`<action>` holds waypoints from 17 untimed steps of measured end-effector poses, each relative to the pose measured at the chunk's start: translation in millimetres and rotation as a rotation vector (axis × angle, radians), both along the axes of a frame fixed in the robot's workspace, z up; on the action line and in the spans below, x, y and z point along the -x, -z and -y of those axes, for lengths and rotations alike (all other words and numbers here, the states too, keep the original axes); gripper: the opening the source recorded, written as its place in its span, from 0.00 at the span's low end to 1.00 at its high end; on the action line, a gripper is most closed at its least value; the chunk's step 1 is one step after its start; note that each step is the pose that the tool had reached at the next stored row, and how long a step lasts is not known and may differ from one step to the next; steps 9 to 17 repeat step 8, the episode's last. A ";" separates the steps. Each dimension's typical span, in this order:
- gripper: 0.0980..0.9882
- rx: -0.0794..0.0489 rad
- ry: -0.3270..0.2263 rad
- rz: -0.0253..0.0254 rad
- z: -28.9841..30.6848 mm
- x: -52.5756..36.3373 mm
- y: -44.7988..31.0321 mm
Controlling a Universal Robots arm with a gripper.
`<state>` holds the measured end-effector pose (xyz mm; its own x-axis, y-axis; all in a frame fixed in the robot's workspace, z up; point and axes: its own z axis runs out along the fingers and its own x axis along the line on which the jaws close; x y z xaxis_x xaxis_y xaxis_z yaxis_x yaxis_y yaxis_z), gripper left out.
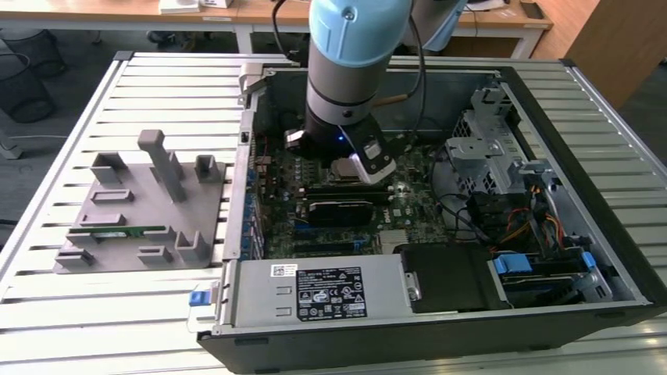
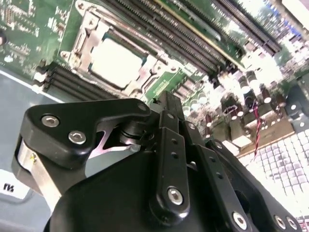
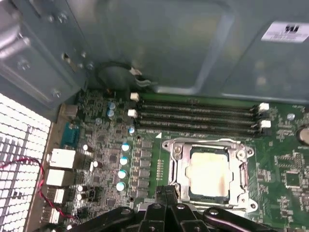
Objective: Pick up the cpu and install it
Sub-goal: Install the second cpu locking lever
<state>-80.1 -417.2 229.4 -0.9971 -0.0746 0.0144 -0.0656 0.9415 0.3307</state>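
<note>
The arm (image 1: 349, 70), pale blue with a black wrist, reaches down into the open computer case (image 1: 583, 234) that lies on a slatted metal table (image 1: 156, 86). Its lower end hangs just above the motherboard (image 1: 417, 211), over the middle of the board.

The cpu (image 3: 208, 173) sits flat in its socket (image 3: 176, 166) on the motherboard, silver-white top facing up, with the metal socket frame around it on all sides. In the second wrist view the same chip (image 2: 116, 62) lies square inside the frame (image 2: 84, 46). Nothing rests on it.

The gripper (image 3: 166, 193) is above the board just beside the socket edge. In both wrist views its two black fingers (image 2: 169, 125) lie pressed together, tips meeting with no gap and nothing pinched between them. The tips are near the cpu but do not touch it.

Beside the socket run four long black memory slots (image 3: 198, 118) with white latches, all in parallel. A red-and-black wire pair (image 3: 38, 186) crosses near the rear ports.

On the exterior view's left, well apart from the case, a grey parts fixture (image 1: 140, 207) stands on the table; a thin green memory stick (image 1: 130, 231) lies in one of its grooves. The power supply (image 1: 312, 293) fills the case's near corner.
</note>
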 end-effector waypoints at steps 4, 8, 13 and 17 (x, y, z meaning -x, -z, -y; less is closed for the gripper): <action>0.01 -0.017 0.000 -0.0006 0.0 0.0 -6.6; 0.01 -0.019 0.000 -0.0022 0.0 0.0 -11.8; 0.01 -0.019 0.000 -0.0022 0.0 0.0 -11.8; 0.01 -0.019 0.000 -0.0022 0.0 0.0 -11.8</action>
